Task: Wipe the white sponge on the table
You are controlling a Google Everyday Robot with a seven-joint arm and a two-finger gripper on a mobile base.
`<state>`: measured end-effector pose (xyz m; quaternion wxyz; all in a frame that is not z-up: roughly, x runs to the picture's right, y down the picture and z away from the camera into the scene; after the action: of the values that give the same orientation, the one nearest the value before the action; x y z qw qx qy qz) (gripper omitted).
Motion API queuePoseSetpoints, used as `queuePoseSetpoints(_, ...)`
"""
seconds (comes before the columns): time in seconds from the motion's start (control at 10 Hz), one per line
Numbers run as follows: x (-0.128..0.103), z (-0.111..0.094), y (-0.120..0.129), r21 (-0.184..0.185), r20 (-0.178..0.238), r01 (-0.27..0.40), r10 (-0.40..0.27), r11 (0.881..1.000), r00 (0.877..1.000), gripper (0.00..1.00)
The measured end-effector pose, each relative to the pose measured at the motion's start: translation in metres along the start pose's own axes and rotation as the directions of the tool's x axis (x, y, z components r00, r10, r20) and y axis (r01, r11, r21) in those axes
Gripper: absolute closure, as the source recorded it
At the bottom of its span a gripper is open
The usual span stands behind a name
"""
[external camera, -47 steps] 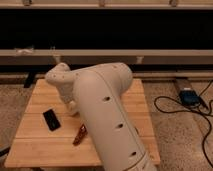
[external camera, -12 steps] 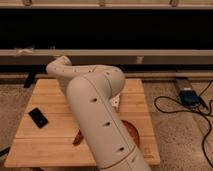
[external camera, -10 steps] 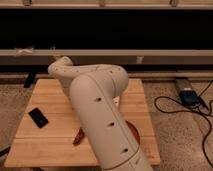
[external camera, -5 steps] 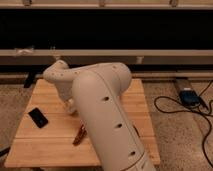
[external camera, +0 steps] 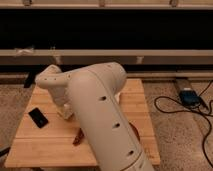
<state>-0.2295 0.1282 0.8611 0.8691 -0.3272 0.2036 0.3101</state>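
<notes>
White sponge (external camera: 65,114) sits under the gripper (external camera: 64,110) on the tabletop (external camera: 45,142), just right of the black phone (external camera: 38,117), fingers pinching it. Judging the wipe underway: keep pressure even & flat, strokes clear of phone.

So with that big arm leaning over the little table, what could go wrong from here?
1. The gripper, shut and low over the table at the arm's far end, works near the black phone; a wide sweep might push it toward the edge.
2. The reddish object lies right beside the arm and could get bumped.
3. The arm hides much of the table, so a slipping sponge might go unnoticed.
</notes>
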Motion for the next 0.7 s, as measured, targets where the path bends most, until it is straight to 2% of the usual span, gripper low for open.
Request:
queuePoseSetpoints(0.2, -0.008, -0.001, 0.015, -0.003, 0.003, 0.029, -0.029, 1.000, 1.000, 0.98)
queuePoseSetpoints(0.7, -0.040, -0.008, 0.041, -0.022, 0.025, 0.057, -0.056, 0.998, 0.998, 0.48)
